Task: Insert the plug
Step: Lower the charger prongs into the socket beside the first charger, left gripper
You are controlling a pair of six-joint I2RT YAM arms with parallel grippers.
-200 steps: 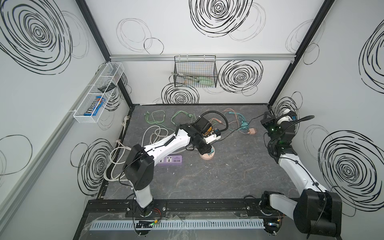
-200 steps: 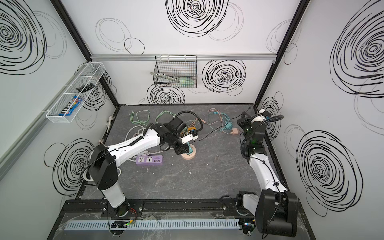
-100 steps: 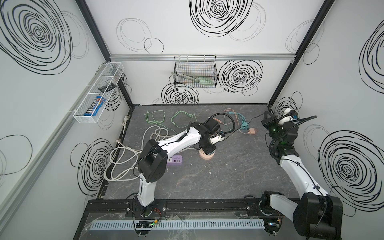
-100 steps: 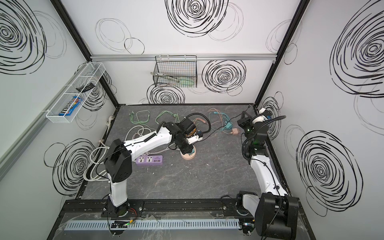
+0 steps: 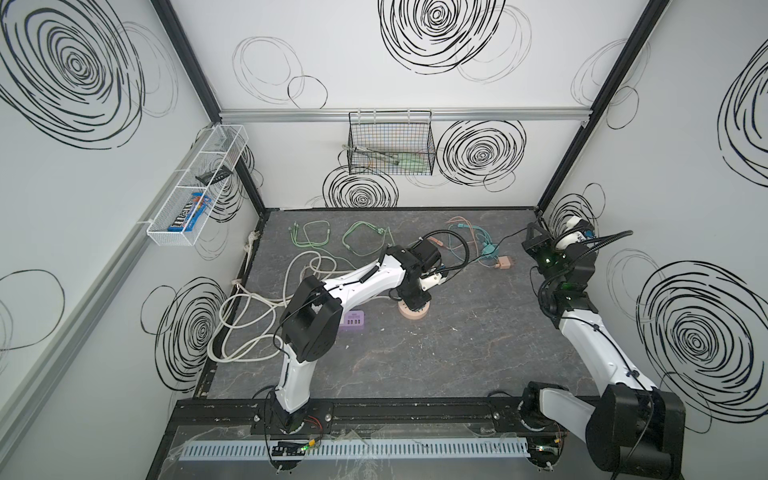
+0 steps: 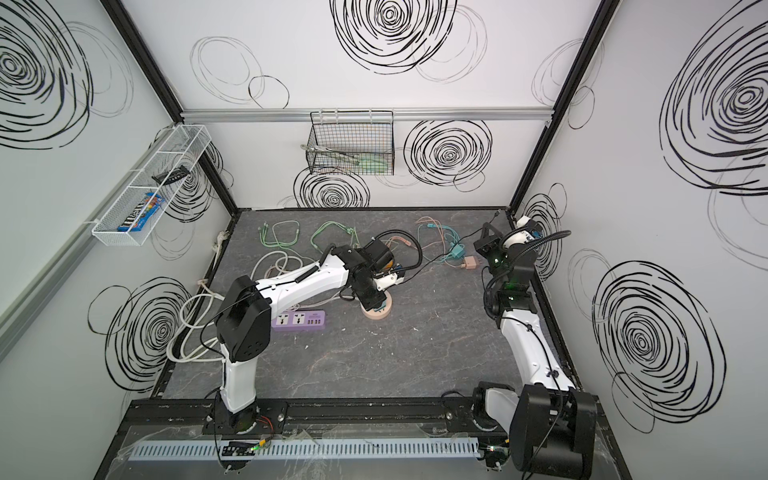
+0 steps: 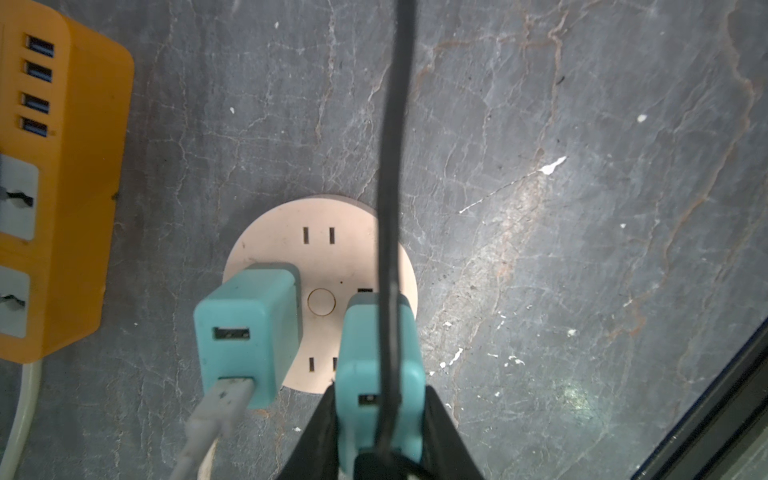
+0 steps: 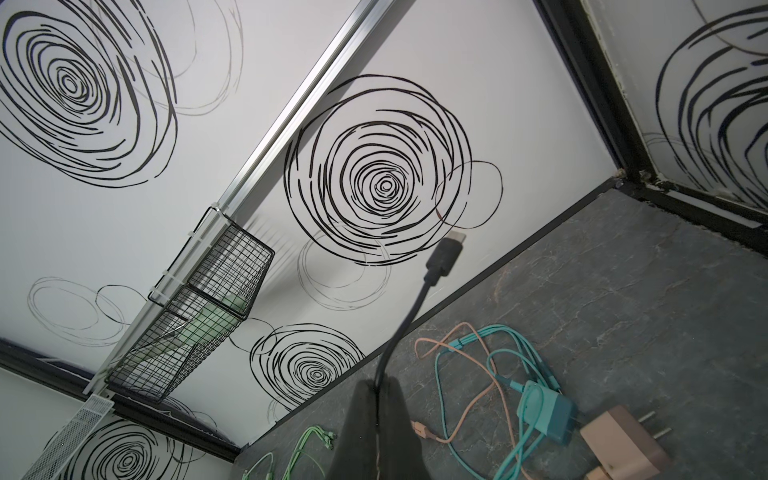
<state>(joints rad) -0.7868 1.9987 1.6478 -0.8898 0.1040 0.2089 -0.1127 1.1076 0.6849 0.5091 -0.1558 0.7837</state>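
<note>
The left gripper (image 7: pixel 380 415) is clamping a teal plug (image 7: pixel 376 353) between its black fingers (image 7: pixel 446 436), with the jaws closed on the plug body. The plug is meeting the face of the round pink socket (image 7: pixel 332 249), with one dark slot showing just past its tip. How deep the prongs are sitting cannot be told. A second teal adapter (image 7: pixel 247 328) is sitting in the same socket, apart from the plug, with a grey lead (image 7: pixel 216 411) running out of its port. The right gripper (image 8: pixel 376 399) is hanging raised near the right wall, its jaws fully closed on a black cable (image 8: pixel 410 316) whose connector (image 8: pixel 446 249) is pointing toward the back wall. The work surface (image 5: pixel 415 365) is showing as a dark grey, stone-veined mat flecked with white. In both top views the socket is lying near the middle. A purple power strip (image 6: pixel 298 321) is lying just to its left and a white cord coil (image 5: pixel 249 324) near the left edge. Green leads (image 5: pixel 307 237) are lying toward the back, and teal and pink leads (image 5: pixel 478 245) with a pink adapter (image 5: pixel 504 263) at the back right. White walls bearing black spiral scribbles are enclosing the cell. A black wire basket (image 5: pixel 390 145) is hanging on the back rail and a white wire shelf (image 5: pixel 195 187) on the left wall.
</note>
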